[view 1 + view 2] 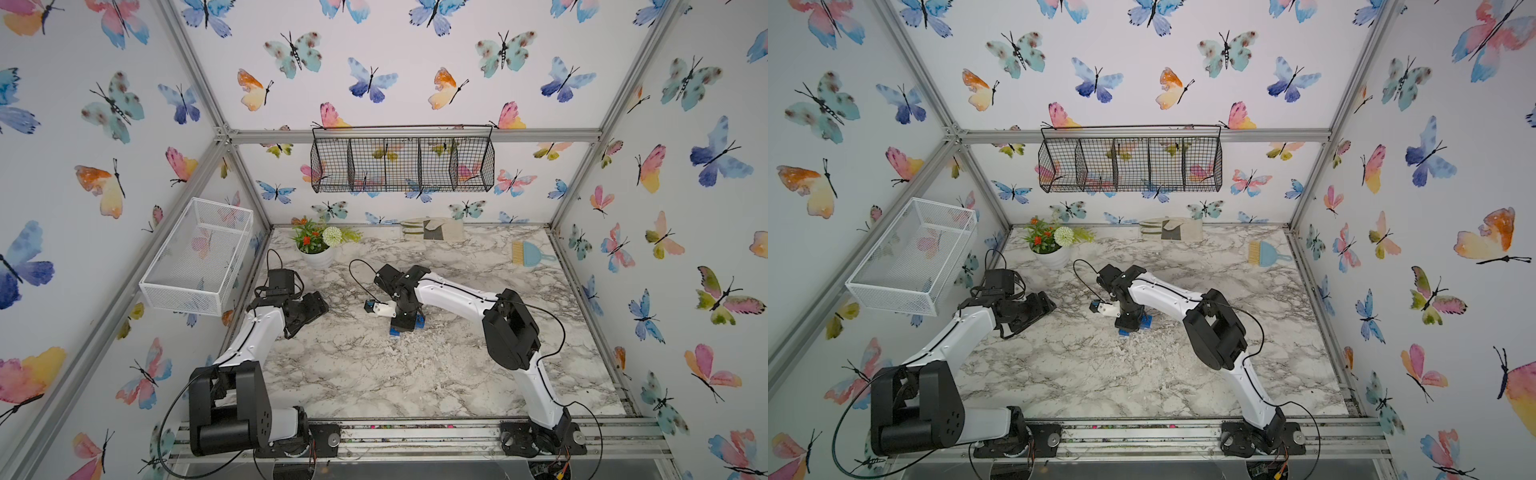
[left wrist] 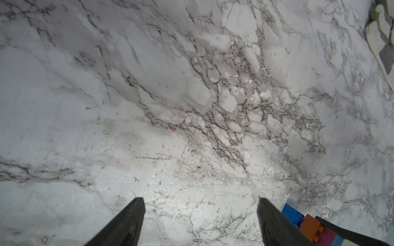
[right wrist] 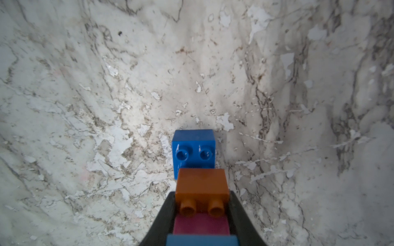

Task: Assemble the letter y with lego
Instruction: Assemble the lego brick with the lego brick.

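My right gripper (image 3: 201, 194) is shut on a row of joined lego near the table's middle: an orange brick (image 3: 201, 183) at the fingertips, then a pink brick (image 3: 200, 223), then a light blue brick (image 3: 201, 240). A dark blue brick (image 3: 194, 149) lies on the marble right against the orange one, studs facing the camera; whether the two are joined I cannot tell. In both top views the right gripper (image 1: 405, 322) hides most of the bricks, with blue (image 1: 394, 331) showing beneath it. The letter y as a whole does not show. My left gripper (image 2: 201, 204) is open and empty, left of the bricks (image 2: 311, 229).
A white flower pot (image 1: 318, 245) stands at the back left. Gloves (image 1: 432, 228) and a blue brush (image 1: 530, 252) lie along the back. A white mesh basket (image 1: 195, 253) hangs on the left wall and a black wire basket (image 1: 403, 164) on the back wall.
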{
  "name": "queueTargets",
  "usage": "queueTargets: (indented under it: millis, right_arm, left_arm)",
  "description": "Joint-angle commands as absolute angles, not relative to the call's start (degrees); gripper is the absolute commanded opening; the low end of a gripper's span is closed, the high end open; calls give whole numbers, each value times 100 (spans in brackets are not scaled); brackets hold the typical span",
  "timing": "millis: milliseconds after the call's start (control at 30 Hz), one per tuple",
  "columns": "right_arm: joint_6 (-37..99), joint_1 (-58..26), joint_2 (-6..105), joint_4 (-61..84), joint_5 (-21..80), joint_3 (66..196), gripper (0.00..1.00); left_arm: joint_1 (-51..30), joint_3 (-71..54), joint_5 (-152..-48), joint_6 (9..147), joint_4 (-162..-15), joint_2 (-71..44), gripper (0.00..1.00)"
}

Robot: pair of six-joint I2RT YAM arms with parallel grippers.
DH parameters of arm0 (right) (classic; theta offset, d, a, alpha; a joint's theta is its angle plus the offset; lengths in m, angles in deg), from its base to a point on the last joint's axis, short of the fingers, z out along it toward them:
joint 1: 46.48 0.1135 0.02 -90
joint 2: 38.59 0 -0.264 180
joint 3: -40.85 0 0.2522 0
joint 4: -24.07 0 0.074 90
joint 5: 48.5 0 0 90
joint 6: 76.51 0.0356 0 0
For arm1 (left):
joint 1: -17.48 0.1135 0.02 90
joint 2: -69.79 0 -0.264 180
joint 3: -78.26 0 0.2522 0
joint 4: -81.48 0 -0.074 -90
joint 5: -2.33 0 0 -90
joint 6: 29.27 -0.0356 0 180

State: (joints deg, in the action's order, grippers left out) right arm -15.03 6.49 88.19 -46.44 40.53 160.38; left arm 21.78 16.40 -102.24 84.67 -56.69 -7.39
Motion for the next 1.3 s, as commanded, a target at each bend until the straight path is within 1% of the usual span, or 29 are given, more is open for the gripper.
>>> queueTargets:
  millis: [0, 367, 667, 1033, 1267]
  right_arm:
    - [-1438, 713, 9029, -4908, 3988, 16182, 16]
    - [-1354, 810, 9039, -5016, 3961, 16211, 15]
    - [-1168, 869, 9165, -5119, 4169, 16184, 15]
    - [-810, 963, 9507, -5438, 4449, 16394, 14]
    - [-787, 1038, 9685, -5507, 4444, 16585, 14]
  left_arm:
    - [2224, 1682, -10368, 8367, -5664, -746, 84]
    - [2256, 1678, -10358, 8369, -5664, -737, 84]
    - [2258, 1695, -10356, 8378, -5664, -701, 84]
    - [2265, 1704, -10358, 8387, -5672, -706, 84]
    - [2260, 1711, -10341, 8391, -5672, -708, 84]
